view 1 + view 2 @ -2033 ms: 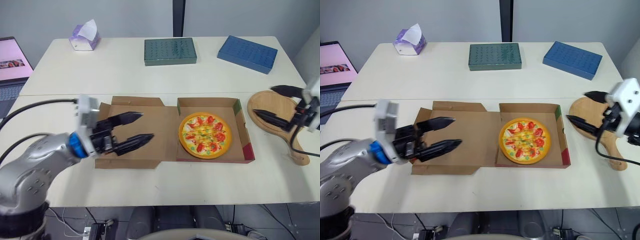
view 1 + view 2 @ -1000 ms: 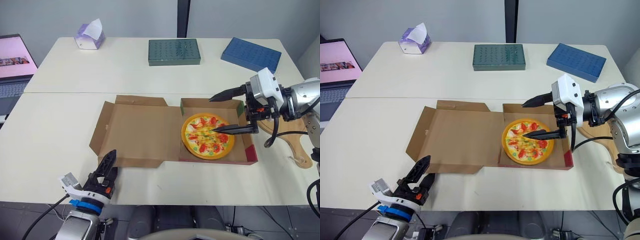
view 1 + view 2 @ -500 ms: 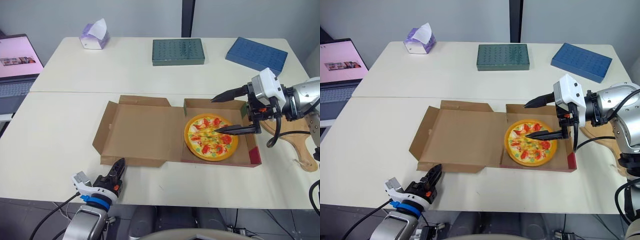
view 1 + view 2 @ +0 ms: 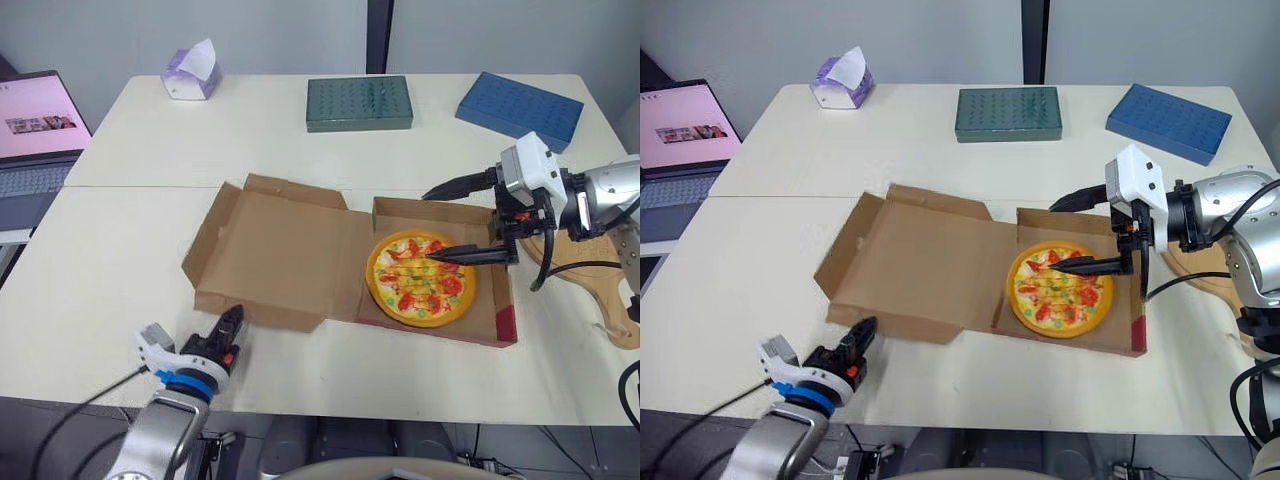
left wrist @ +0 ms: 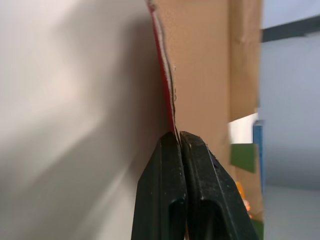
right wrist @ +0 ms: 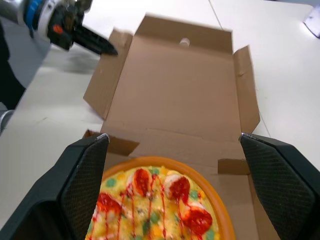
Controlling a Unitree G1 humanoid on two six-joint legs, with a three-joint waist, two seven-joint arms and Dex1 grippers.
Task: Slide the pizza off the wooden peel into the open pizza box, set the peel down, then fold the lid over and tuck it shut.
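Note:
The pizza (image 4: pixel 420 278) lies in the right half of the open cardboard box (image 4: pixel 500 325). Its lid (image 4: pixel 280 250) is spread to the left, with the front edge raised a little off the table. My left gripper (image 4: pixel 232 325) is at the lid's front flap; in the left wrist view its fingers (image 5: pixel 165 190) are shut with the cardboard edge (image 5: pixel 167 90) pinched at their tips. My right gripper (image 4: pixel 428 226) hangs open above the pizza's far side, holding nothing. The wooden peel (image 4: pixel 585 285) lies on the table to the right of the box, partly behind my right arm.
On the far table stand a tissue box (image 4: pixel 192 75), a dark green box (image 4: pixel 360 103) and a blue box (image 4: pixel 518 108). A laptop (image 4: pixel 35 130) sits at the far left. The table's front edge runs just under my left gripper.
My left gripper has shut and moved up to the lid's front flap. The lid's front edge has lifted slightly. The right gripper has moved from over the peel to over the pizza. The camera has shifted a little.

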